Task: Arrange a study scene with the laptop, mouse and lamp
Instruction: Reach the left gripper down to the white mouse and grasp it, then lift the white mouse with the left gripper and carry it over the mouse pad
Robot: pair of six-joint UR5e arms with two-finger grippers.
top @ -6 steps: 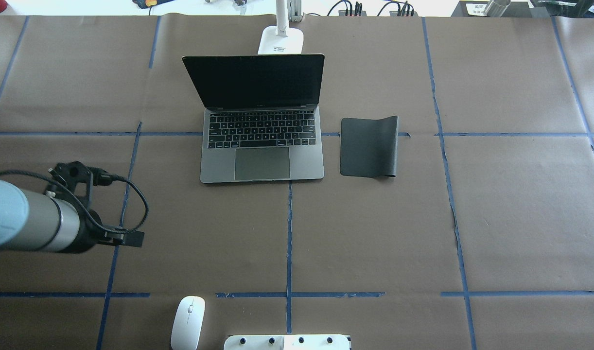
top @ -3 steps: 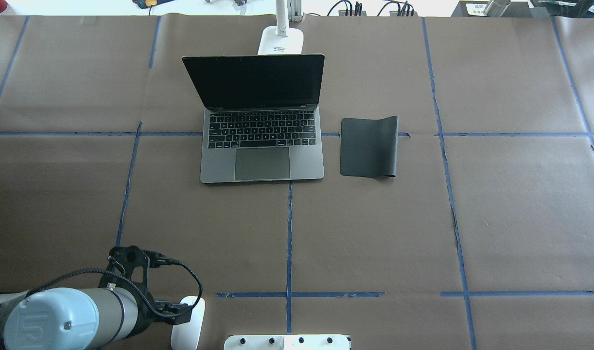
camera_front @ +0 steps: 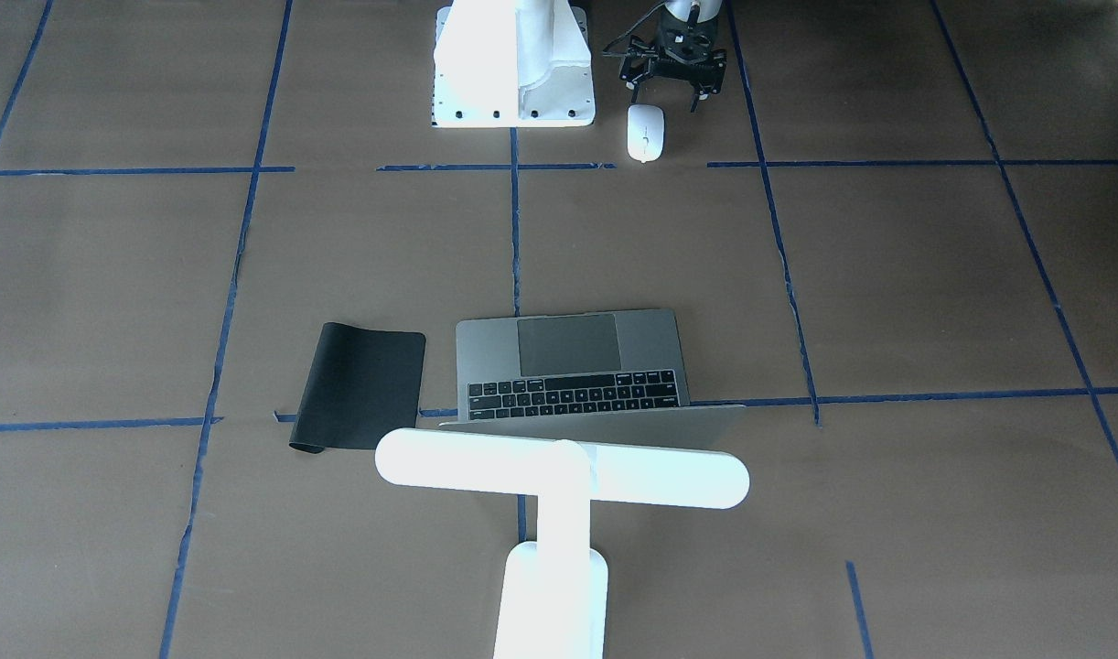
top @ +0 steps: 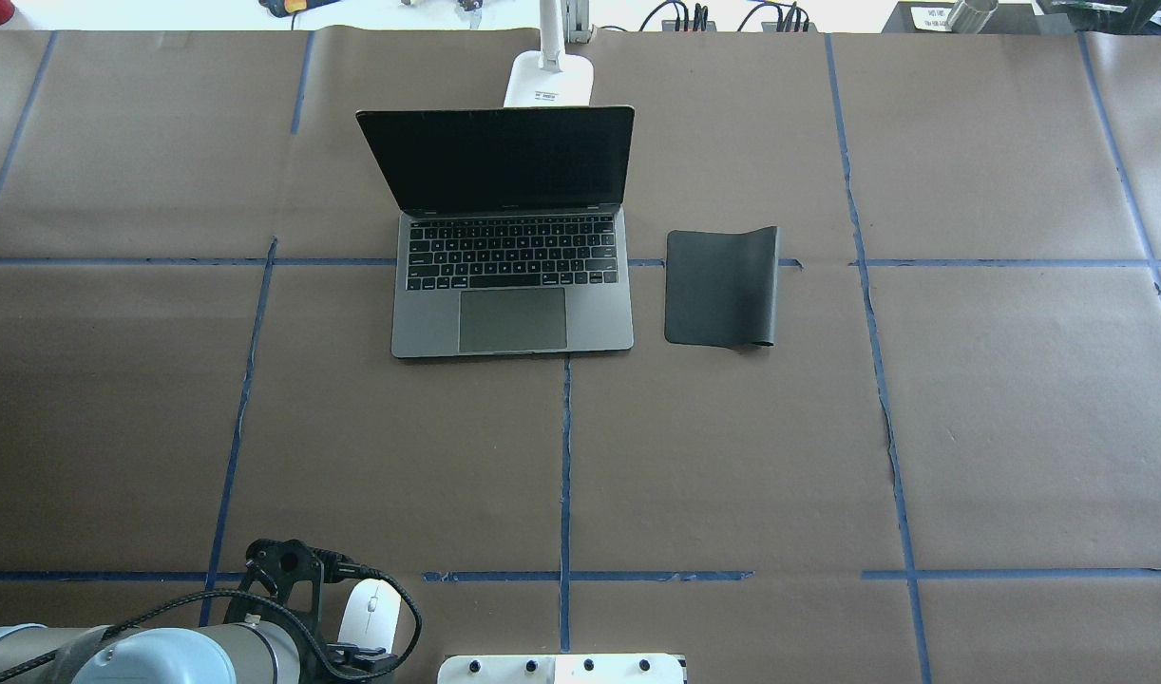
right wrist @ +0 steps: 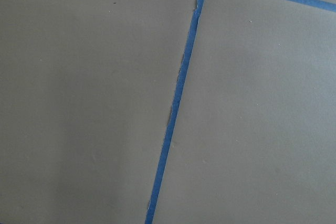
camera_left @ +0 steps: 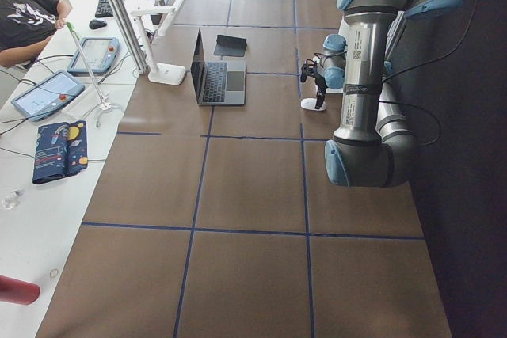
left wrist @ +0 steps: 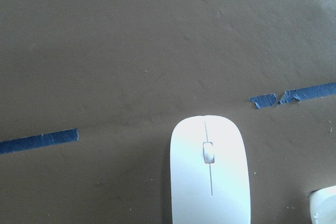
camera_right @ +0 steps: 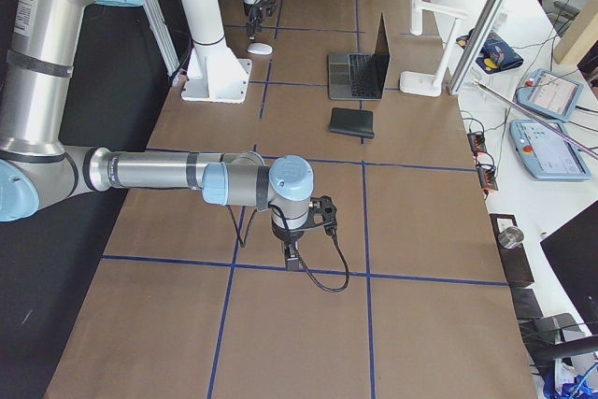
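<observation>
The grey laptop (top: 512, 285) stands open at the table's far middle, screen dark. The white T-shaped lamp (camera_front: 559, 476) stands behind its lid. The white mouse (top: 371, 608) lies by the near edge, next to the pedestal. It fills the bottom of the left wrist view (left wrist: 210, 171). My left gripper (camera_front: 666, 96) hangs just beside the mouse on the robot's side, apart from it. Its fingers look spread and empty. My right gripper (camera_right: 294, 254) points down over bare paper far to the right. I cannot tell whether it is open or shut.
A black mat (top: 721, 287) with one curled edge lies right of the laptop. The white pedestal (camera_front: 513, 64) with bolt holes stands at the near middle edge. Brown paper with blue tape lines (right wrist: 178, 98) covers the table.
My left arm has swung from the left middle of the table back to the near edge, ending beside the mouse. The laptop, lamp, mat and mouse have not moved.
</observation>
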